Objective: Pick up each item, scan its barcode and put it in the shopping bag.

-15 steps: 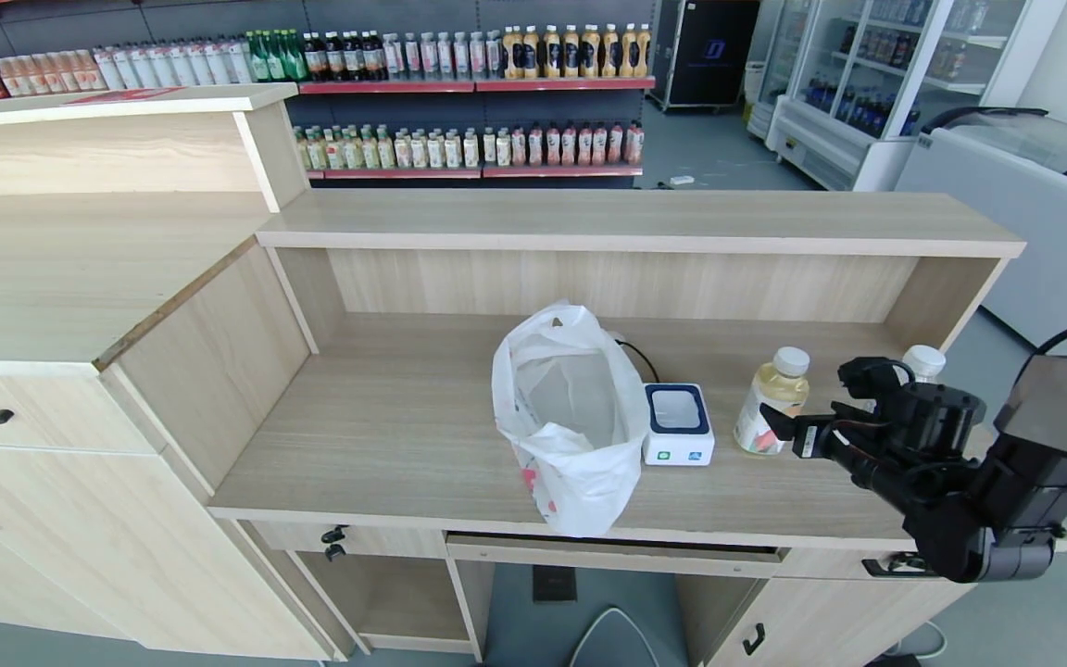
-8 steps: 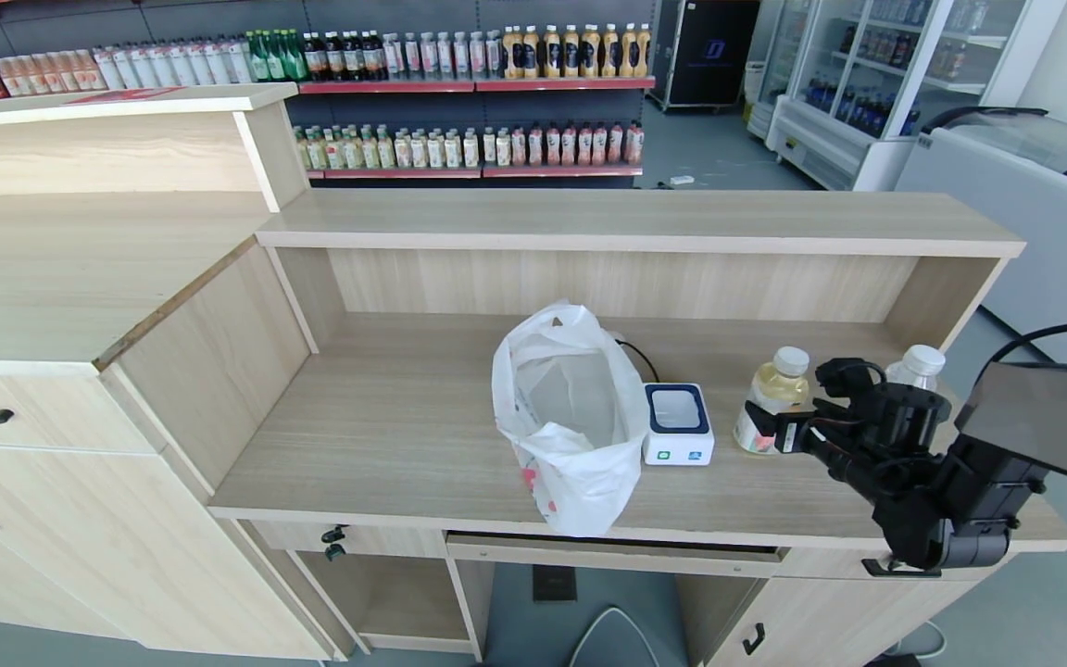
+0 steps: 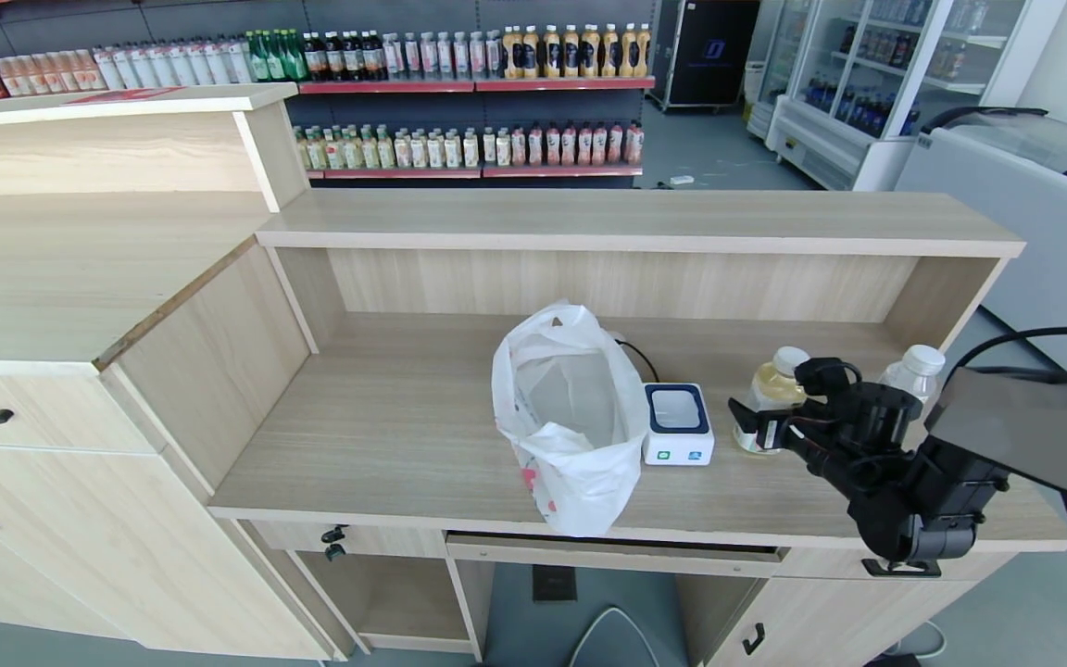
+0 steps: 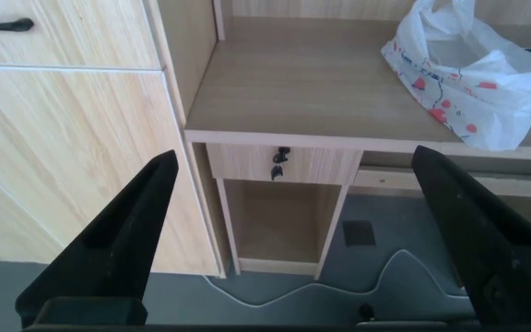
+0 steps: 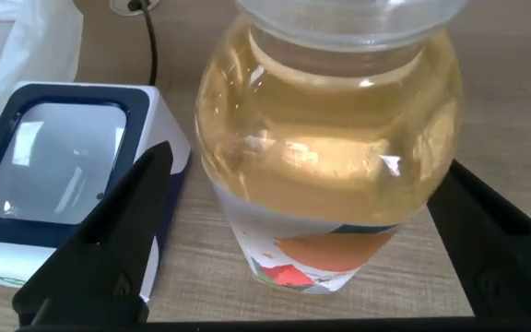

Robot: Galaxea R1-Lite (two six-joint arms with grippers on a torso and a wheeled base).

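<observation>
Right wrist view: right hand [image 5: 307,175] open, fingers either side of the yellow-drink bottle [image 5: 325,138], clear plastic with a white and orange label, upright on the tabletop [image 5: 505,74] just beside the scanner [image 5: 53,175]. Cap cut off at frame edge; in head view the hand hides the bottle's lower part. Since a second ago the hand has moved in from beside the bottle to around it.

Pale wooden counter [image 3: 404,426], stocked drink shelves [image 3: 459,83] behind, glass-door fridges [image 3: 867,74] far right

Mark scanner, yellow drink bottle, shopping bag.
scanner [image 3: 677,409], head view, glass top window.
yellow drink bottle [image 5: 325,148], right wrist view, liquid-filled body.
shopping bag [image 3: 580,472], head view, front wall.
</observation>
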